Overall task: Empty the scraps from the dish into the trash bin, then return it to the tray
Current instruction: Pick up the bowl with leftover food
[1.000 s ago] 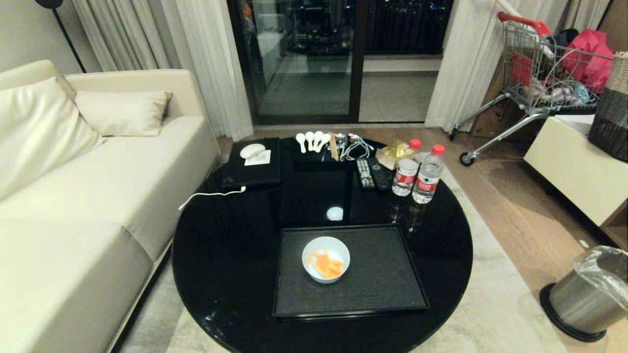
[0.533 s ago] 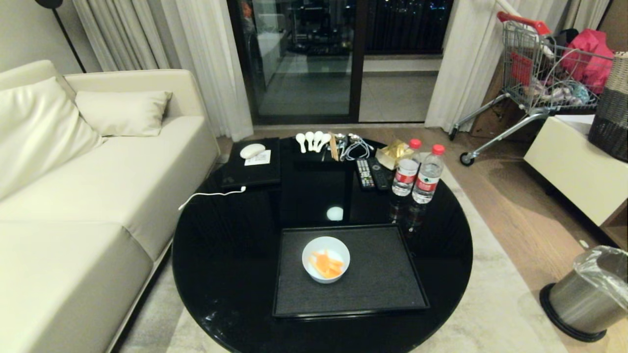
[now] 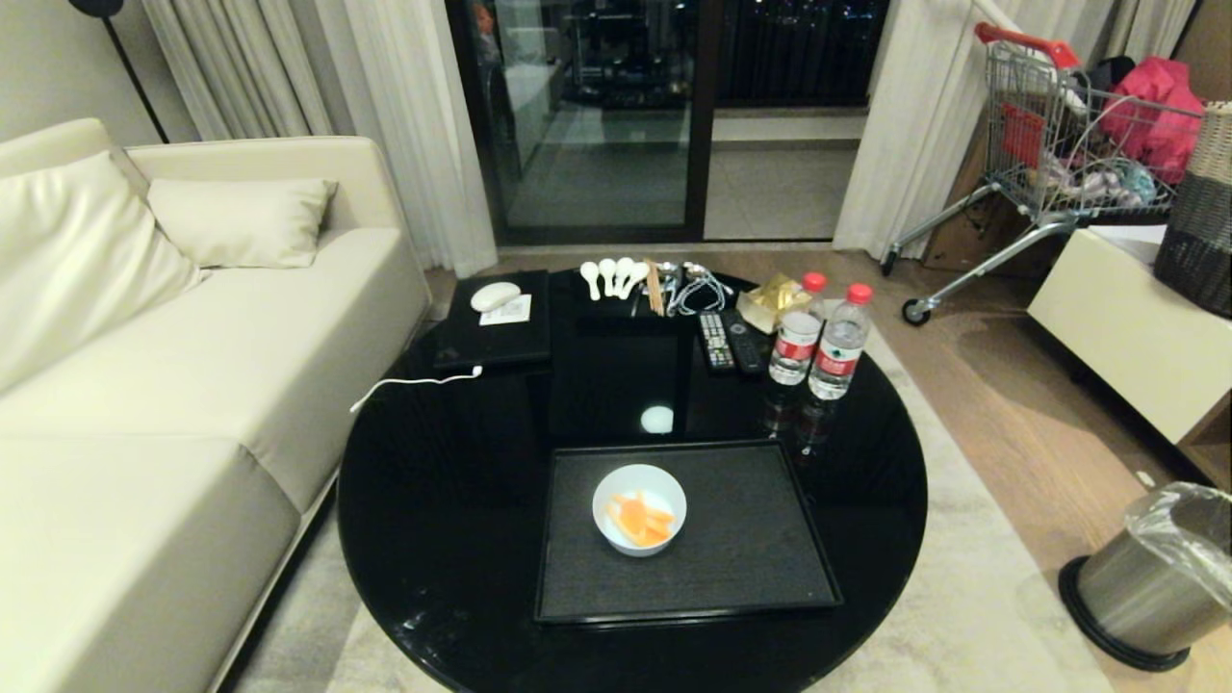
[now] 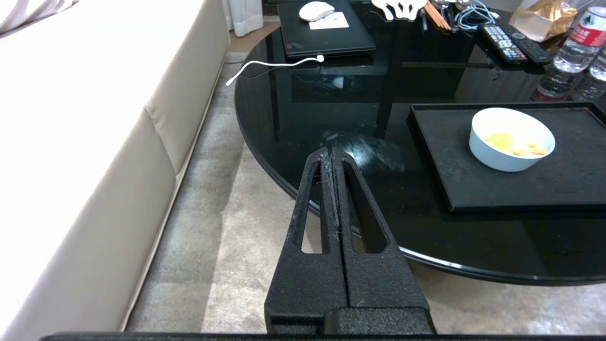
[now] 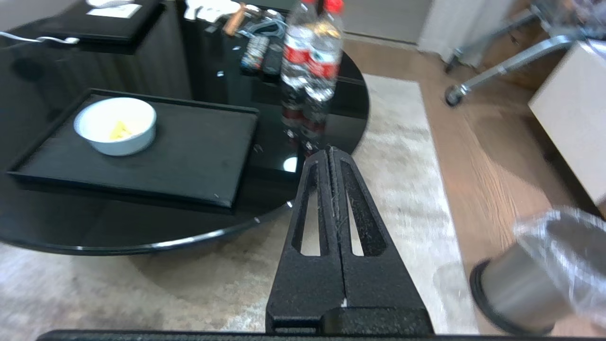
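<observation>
The small round white bowl (image 3: 639, 508) of orange scraps (image 3: 640, 520) sits left of centre on the flat black tray (image 3: 760, 549). Two clear water bottles (image 3: 820, 335) stand beyond. The steel bin (image 3: 1141, 577) waits far right. My right gripper (image 5: 330, 152) and left gripper (image 4: 330, 151) are clenched, empty.

head: high, looking down over table | wrists: low, at table edge | shared: tray (image 3: 751, 539), dish (image 4: 511, 139)

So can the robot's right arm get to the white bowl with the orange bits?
Probably yes. The bowl sits in the open on the tray, with nothing beside it. The right gripper is shut and off the table's edge, and the water bottles stand off to the side of the way.
</observation>
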`<state>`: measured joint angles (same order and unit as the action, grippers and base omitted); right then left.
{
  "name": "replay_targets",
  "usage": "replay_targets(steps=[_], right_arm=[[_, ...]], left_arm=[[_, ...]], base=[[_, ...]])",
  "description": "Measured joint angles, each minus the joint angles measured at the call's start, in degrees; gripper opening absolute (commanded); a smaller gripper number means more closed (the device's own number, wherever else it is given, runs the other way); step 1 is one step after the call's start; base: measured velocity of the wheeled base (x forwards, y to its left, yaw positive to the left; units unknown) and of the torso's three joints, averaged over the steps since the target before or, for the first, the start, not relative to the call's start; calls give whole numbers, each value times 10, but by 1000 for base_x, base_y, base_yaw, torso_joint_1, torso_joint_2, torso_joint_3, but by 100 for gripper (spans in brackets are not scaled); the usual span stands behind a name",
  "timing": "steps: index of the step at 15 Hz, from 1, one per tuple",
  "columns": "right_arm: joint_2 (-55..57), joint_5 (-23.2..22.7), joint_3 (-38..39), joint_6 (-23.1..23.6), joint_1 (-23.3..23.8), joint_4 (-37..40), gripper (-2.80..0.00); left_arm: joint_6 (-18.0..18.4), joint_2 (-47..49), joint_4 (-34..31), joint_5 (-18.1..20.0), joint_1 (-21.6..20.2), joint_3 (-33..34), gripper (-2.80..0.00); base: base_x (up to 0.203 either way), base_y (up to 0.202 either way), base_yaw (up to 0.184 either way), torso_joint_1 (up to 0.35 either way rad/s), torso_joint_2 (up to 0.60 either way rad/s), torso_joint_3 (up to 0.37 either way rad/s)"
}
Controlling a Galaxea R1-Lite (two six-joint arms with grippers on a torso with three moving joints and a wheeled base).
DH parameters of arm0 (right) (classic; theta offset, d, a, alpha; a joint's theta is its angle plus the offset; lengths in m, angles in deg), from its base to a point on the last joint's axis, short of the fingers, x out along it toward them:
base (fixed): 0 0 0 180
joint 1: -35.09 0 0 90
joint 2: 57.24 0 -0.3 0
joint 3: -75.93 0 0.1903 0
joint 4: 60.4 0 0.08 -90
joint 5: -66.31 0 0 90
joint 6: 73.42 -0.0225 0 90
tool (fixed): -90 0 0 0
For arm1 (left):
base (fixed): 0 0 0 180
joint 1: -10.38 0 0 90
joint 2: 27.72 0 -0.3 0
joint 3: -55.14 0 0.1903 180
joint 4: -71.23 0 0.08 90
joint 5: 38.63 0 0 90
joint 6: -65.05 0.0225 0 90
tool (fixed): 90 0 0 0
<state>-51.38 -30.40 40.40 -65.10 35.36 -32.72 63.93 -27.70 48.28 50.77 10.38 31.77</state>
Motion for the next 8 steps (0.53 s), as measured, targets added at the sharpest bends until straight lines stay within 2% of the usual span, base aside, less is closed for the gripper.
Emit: replay_targets(steps=[5, 8], right_arm=[[174, -43, -112, 6, -5, -15, -280], [298, -70, -172, 7, -47, -28, -280]], left_arm=[[0, 0, 0, 0, 0, 0, -280], [0, 0, 0, 0, 0, 0, -280]], base=[[0, 0, 0, 0, 0, 0], [0, 0, 0, 0, 0, 0]])
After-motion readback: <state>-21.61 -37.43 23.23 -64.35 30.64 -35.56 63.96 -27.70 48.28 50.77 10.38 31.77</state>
